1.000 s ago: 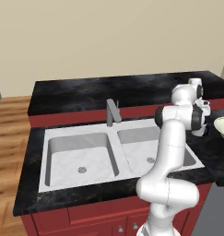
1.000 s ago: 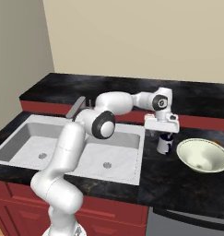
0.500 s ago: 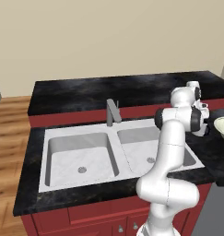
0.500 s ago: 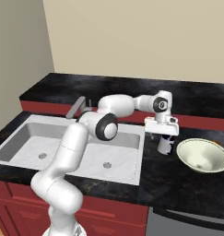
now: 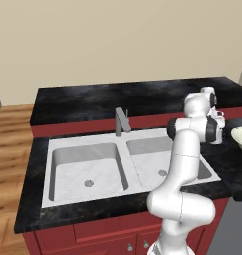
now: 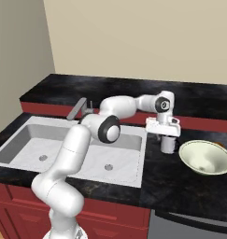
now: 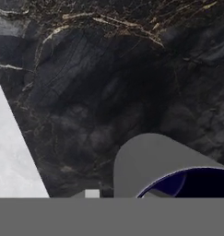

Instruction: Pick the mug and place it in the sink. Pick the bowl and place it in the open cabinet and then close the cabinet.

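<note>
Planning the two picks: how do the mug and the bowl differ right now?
The mug is small, grey and upright; the bowl is wide, shallow and cream-white. The gripper is down over the mug; the bowl sits free beside it. Both stand on the black counter right of the sink.

The hand (image 6: 168,140) has dropped onto the mug (image 6: 168,144) and its fingers have closed inward.

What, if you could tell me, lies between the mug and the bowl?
Only bare black counter separates the mug from the bowl, as the right base view shows.
</note>
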Tool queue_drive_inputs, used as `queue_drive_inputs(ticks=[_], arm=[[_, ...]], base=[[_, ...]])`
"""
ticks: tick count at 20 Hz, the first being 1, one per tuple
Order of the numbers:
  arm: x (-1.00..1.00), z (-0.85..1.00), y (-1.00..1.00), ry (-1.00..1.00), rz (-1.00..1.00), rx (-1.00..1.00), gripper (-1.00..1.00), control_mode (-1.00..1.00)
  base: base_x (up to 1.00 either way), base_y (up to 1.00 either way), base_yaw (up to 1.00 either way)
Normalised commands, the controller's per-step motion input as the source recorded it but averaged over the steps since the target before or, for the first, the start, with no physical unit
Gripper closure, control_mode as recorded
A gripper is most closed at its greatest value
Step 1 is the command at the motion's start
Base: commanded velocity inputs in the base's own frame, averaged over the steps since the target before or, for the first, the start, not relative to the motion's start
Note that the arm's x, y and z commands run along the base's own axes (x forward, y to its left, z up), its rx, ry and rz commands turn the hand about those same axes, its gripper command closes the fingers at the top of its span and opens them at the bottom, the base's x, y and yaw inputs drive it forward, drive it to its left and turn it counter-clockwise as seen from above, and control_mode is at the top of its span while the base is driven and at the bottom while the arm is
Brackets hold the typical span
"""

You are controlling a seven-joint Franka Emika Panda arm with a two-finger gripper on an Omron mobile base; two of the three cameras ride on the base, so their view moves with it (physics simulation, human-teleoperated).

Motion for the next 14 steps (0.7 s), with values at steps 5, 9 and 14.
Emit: queue_drive_inputs(ticks=[5,9,14], arm=[[-0.51,0.04,0.72,-0.1,0.03,0.0,1.0,-1.0],[-0.95,0.15,0.99,-0.34,0.22,-0.03,1.0,-1.0],[-0.95,0.01,1.0,-0.51,0.35,-0.25,1.0,-1.0]], base=[[0.0,0.0,0.0],[0.0,0.0,0.0],[0.0,0.0,0.0]])
